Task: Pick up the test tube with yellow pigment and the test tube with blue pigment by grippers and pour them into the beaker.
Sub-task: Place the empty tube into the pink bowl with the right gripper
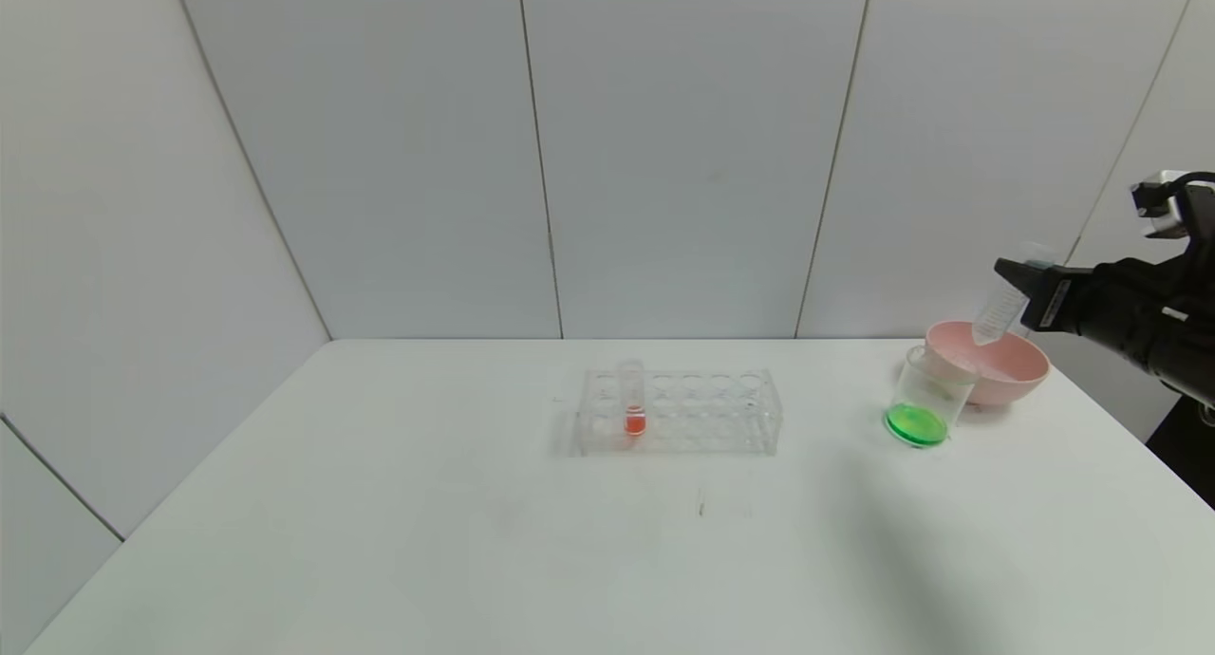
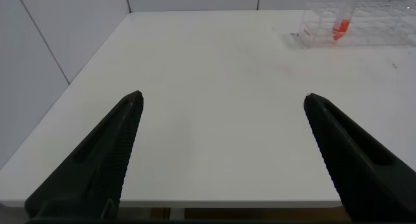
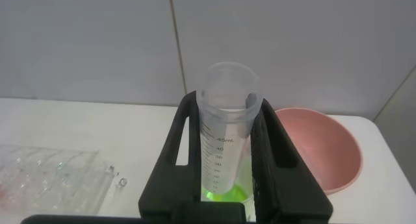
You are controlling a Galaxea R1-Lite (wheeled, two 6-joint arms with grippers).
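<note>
My right gripper (image 1: 1023, 283) is shut on a clear graduated test tube (image 1: 1001, 313) that looks empty. It holds the tube tilted in the air above the beaker (image 1: 928, 389) and the pink bowl. In the right wrist view the tube (image 3: 227, 133) sits between the black fingers (image 3: 185, 139), and green shows below it. The beaker stands at the right of the table with green liquid (image 1: 916, 425) in its bottom. No yellow or blue liquid shows anywhere. My left gripper (image 2: 222, 97) is open and empty, low over the table's near left part.
A pink bowl (image 1: 1008, 372) stands right behind the beaker and also shows in the right wrist view (image 3: 322, 152). A clear multi-hole rack (image 1: 702, 418) at the table's middle holds one tube with orange-red liquid (image 1: 633, 403). The left wrist view shows both far off (image 2: 374, 26).
</note>
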